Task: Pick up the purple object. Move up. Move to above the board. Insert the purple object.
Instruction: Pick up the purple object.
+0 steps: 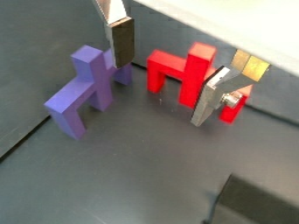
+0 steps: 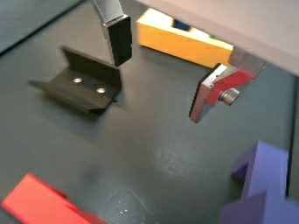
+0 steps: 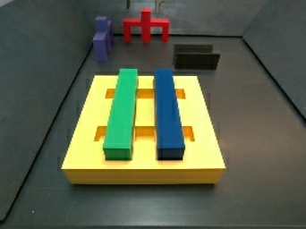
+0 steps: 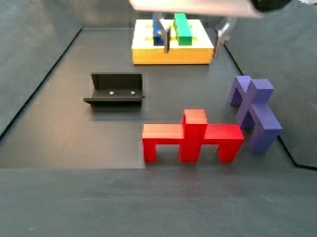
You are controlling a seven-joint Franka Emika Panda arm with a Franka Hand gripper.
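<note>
Purple object [image 1: 86, 90] on the floor just beside the spread, empty gripper [image 1: 163, 74].

The gripper [image 2: 163, 74] hangs above the dark floor, jaws spread wide, silver fingers [image 2: 117, 39] pointing down with nothing between the dark pads in both wrist views.

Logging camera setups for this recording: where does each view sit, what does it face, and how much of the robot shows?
Wrist view: looks down past the gripper at the purple object and red piece; both fingers show.
Wrist view: looks down past the gripper at the fixture, with the board beyond.
Side view: sits at the board's end, facing both pieces; only the fingertips show at the top edge.
Side view: faces the opposite way, red piece nearest; the gripper's body shows at top.
All four share the purple object.
</note>
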